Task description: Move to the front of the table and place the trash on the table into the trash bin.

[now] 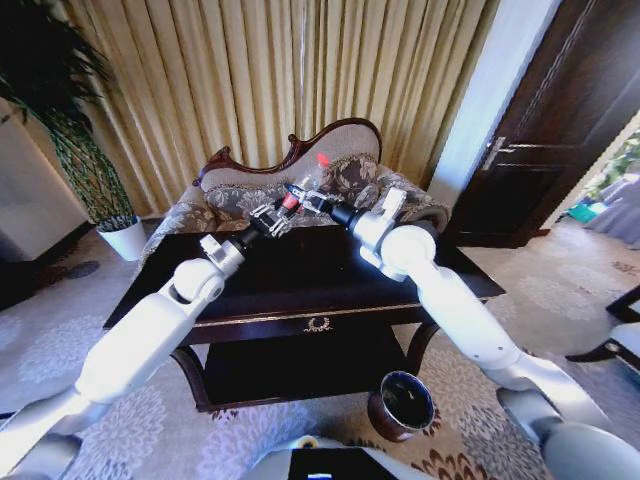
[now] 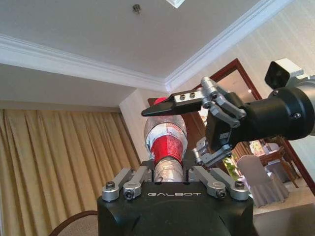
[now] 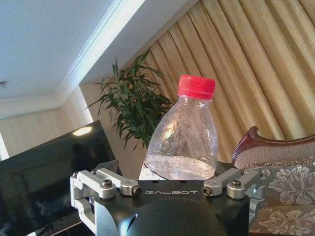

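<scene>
Your left gripper (image 1: 283, 210) clamped on the clear bottle (image 1: 300, 196) above the table (image 1: 300, 290), red cap up, your right gripper (image 1: 310, 203) spread wide just beside its neck, trash bin (image 1: 400, 405) on the carpet below the table's front.

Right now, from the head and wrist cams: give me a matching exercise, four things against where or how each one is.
Things:
1. bottle
2. trash bin
3. right gripper
4. white plant pot

Places or states:
A. on the floor in front of the table, toward the robot's right
B. held by the left gripper above the table
C. jaws open, at the bottle's upper part
D. on the floor by the curtain, toward the robot's left

Pairs: 1-B, 2-A, 3-C, 4-D
</scene>
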Available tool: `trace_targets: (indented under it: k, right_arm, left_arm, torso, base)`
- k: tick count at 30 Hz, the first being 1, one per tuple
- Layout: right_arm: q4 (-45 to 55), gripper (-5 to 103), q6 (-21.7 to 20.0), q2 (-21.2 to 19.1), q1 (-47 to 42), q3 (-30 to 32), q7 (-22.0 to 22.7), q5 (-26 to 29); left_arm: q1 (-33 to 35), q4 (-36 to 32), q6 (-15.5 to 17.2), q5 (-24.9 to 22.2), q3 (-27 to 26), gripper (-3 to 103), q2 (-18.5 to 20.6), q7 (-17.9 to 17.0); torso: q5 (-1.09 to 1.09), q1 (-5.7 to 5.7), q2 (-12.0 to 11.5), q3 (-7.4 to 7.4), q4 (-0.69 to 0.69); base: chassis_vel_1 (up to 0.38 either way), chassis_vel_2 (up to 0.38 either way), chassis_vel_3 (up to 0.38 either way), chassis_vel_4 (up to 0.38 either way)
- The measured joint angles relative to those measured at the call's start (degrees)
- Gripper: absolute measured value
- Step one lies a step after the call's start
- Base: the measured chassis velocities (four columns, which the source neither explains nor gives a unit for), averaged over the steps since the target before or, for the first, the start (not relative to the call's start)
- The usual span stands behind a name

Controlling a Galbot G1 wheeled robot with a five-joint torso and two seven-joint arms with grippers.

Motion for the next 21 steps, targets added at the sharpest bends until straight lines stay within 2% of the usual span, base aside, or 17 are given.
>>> trace_targets:
  k: [9, 10, 11, 12, 15, 16, 19, 21]
  right_arm:
    - [-0.1, 103, 0.0, 0.1, -0.1, 0.1, 0.1, -0.1]
    - [-0.1, 99, 0.0, 0.0, -0.3, 0.2, 0.2, -0.2]
    - [-0.2, 90, 0.0, 0.0, -0.4, 0.3, 0.3, -0.2]
    - [-0.2, 90, 0.0, 0.0, -0.4, 0.3, 0.3, -0.2]
    - [-0.3, 74, 0.0, 0.0, -0.5, 0.4, 0.3, -0.3]
    - [-0.3, 74, 0.0, 0.0, -0.5, 0.4, 0.3, -0.3]
    - [-0.3, 63, 0.1, 0.0, -0.7, 0.4, 0.3, -0.3]
    - [-0.3, 63, 0.1, -0.1, -0.8, 0.4, 0.3, -0.4]
  left_arm:
    - [-0.1, 0.2, 0.1, 0.6, 0.7, 27, -1.2, -0.2]
    - [-0.1, 0.2, 0.1, 0.7, 0.8, 27, -1.4, -0.2]
    - [0.0, 0.2, 0.1, 0.9, 0.8, 27, -1.5, -0.2]
    - [0.0, 0.2, 0.1, 0.9, 0.8, 27, -1.5, -0.2]
    - [0.5, 0.1, 0.1, 1.0, 0.8, 27, -1.5, -0.2]
    - [0.5, 0.1, 0.1, 1.0, 0.8, 27, -1.5, -0.2]
    - [0.8, 0.0, 0.1, 1.1, 0.7, 27, -1.5, -0.2]
    - [0.9, 0.0, 0.1, 1.1, 0.7, 27, -1.5, -0.2]
  torso:
    - [0.00, 0.00, 0.0, 0.00, 0.00]
    - [0.00, 0.00, 0.0, 0.00, 0.00]
    - [0.00, 0.00, 0.0, 0.00, 0.00]
    - [0.00, 0.00, 0.0, 0.00, 0.00]
    - [0.00, 0.00, 0.0, 0.00, 0.00]
    - [0.00, 0.00, 0.0, 0.00, 0.00]
    - [0.00, 0.00, 0.0, 0.00, 0.00]
    - [0.00, 0.00, 0.0, 0.00, 0.00]
  base:
    - [0.000, 0.000, 0.000, 0.000]
    - [0.000, 0.000, 0.000, 0.000]
    - [0.000, 0.000, 0.000, 0.000]
    - [0.000, 0.000, 0.000, 0.000]
    - [0.000, 0.000, 0.000, 0.000]
    - [0.000, 0.000, 0.000, 0.000]
    - [0.000, 0.000, 0.000, 0.000]
    - [0.000, 0.000, 0.000, 0.000]
